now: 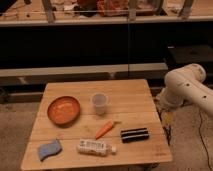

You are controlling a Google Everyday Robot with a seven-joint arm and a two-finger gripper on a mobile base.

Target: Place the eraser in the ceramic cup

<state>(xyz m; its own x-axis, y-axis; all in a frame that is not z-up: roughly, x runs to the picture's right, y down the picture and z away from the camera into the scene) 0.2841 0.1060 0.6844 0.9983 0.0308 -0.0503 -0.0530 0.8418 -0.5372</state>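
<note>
Hand [166, 118] (beside table [131, 94] edge) — apart from eraser [135, 134].

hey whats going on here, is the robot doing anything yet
Nothing is being handled yet. The robot's white arm sits off the right side of the wooden table, with its pincer high beside the table edge, touching nothing. The eraser lies near the front right, just right of the carrot. The ceramic cup stands upright further back, beside the orange bowl.
</note>
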